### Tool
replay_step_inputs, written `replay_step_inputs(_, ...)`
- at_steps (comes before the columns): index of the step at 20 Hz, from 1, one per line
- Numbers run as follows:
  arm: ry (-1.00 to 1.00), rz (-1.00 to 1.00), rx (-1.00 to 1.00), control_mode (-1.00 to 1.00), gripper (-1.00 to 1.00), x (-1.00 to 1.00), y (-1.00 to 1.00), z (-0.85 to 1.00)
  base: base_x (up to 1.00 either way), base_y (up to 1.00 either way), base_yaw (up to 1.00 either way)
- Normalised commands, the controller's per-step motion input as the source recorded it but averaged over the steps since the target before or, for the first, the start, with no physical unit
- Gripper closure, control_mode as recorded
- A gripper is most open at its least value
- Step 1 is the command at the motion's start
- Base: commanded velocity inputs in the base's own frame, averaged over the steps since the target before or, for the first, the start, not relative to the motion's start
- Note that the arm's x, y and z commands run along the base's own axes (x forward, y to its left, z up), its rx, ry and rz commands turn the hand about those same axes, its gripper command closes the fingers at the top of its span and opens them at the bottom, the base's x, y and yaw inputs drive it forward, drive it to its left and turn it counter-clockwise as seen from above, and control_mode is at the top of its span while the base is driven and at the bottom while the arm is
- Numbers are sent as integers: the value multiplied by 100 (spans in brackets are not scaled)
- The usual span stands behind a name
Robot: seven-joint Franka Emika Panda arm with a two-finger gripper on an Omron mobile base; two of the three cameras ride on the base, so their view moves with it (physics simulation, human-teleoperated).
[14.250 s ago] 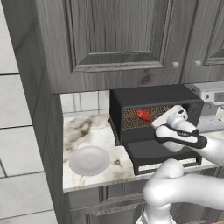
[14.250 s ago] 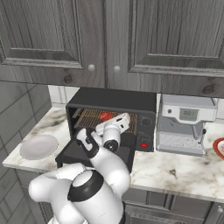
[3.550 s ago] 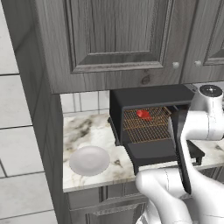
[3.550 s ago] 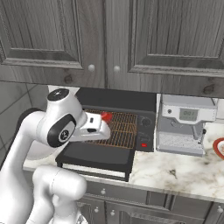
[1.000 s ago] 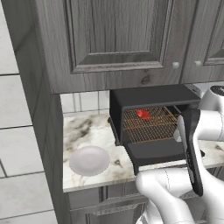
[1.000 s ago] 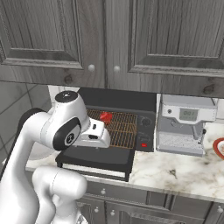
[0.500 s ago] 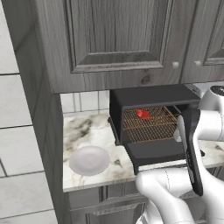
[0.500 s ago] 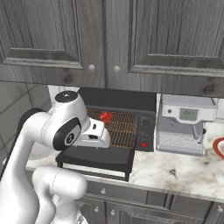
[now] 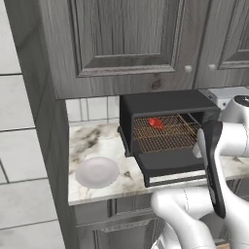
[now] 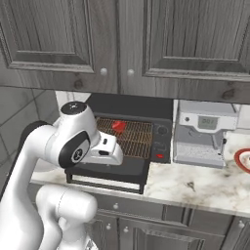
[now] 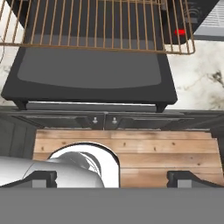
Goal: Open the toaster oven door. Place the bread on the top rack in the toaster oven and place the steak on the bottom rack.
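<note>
The black toaster oven [image 9: 168, 104] [image 10: 132, 106] stands on the counter with its door [image 9: 175, 163] [image 10: 110, 168] [image 11: 92, 72] folded down flat. The red steak [image 9: 155, 122] [image 10: 118, 126] lies toward the back on a coppery wire rack [image 9: 165, 135] [image 10: 131, 137] [image 11: 96, 26]; I cannot tell whether it is the top or the bottom rack. The bread is out of view. My gripper [image 11: 113, 179] [image 10: 111, 155] hangs in front of the oven above the lowered door, pointing down. It is open wide, with nothing between its fingertips [image 11: 43, 178].
A white plate [image 9: 97, 171] sits on the marble counter [image 9: 92, 146] left of the oven. A silver coffee machine [image 10: 205, 134] stands right of it, with a red-rimmed plate [image 10: 242, 161] further right. Grey cabinets hang overhead. Drawer fronts [image 11: 105, 120] and a wooden floor [image 11: 166, 153] lie below.
My base has moved a little in the last second. Compared with a few seconds ago, my hand has come out of the oven and hangs in front of it.
</note>
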Motion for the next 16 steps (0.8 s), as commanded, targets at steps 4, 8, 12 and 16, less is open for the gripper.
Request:
replay_step_inputs(4,0,0,0,100,-100,0,0,0,1,-54,0)
replay_step_inputs(8,0,0,0,100,-100,0,0,0,0,-66,0)
replay_step_inputs(12,0,0,0,100,-100,0,0,0,4,-63,-5)
replay_step_inputs(16,0,0,0,100,-100,0,0,0,12,-65,-7)
